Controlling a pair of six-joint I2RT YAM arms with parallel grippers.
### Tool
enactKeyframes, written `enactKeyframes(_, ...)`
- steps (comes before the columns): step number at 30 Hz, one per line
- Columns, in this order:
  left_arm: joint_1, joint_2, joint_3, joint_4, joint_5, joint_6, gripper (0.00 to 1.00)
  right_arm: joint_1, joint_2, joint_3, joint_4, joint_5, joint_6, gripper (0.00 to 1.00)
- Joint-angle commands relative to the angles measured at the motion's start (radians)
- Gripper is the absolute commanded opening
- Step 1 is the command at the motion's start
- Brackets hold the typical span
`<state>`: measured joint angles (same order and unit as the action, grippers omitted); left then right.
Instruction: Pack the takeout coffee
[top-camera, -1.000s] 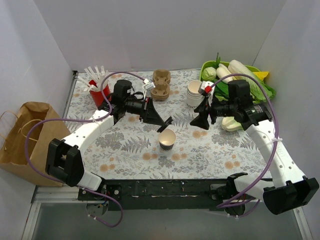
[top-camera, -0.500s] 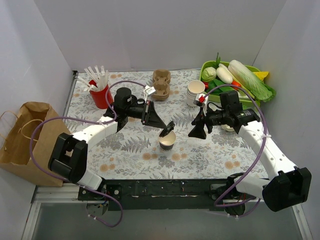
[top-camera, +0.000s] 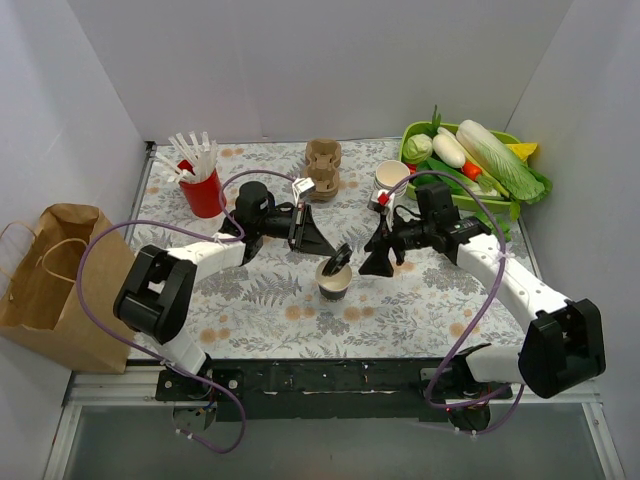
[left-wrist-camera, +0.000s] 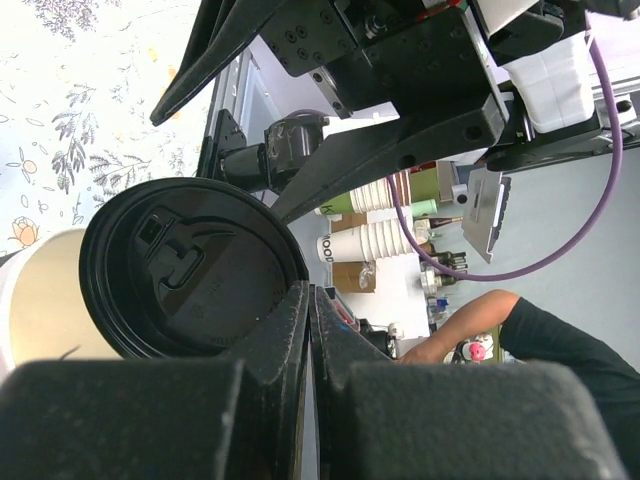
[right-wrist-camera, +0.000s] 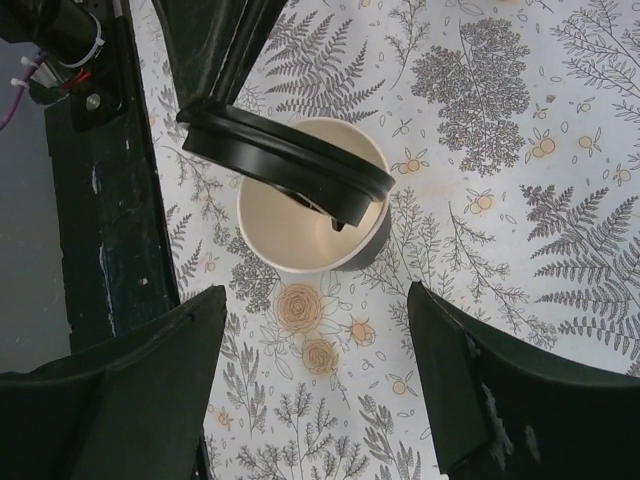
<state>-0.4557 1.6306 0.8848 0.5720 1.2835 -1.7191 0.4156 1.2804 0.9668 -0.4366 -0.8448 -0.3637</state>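
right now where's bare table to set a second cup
Bare: the near table strip in front of the cup, and left of it to the left arm. Crowded: at the cup, with the lid, left gripper and right gripper.

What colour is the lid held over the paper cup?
The lid is black, seen best in the right wrist view, tilted above the white cup.

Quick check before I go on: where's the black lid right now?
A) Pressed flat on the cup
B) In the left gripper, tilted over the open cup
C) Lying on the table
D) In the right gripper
B: the left gripper pinches the lid by its edge, and it hangs at a slant over the cup, whose inside is open to view.
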Motion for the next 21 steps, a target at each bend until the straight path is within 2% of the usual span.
enactKeyframes(1, 0.002, 0.011, -0.006, 0.049, 0.017, -0.022, 0.0, 0.005, 0.033, 0.0, 0.104, -0.017, 0.054, 0.81)
enactKeyframes(21, 0.006, 0.031, -0.055, 0.054, 0.085, -0.02, 0.0, 0.08, 0.1, -0.04, 0.171, -0.025, 0.092, 0.82)
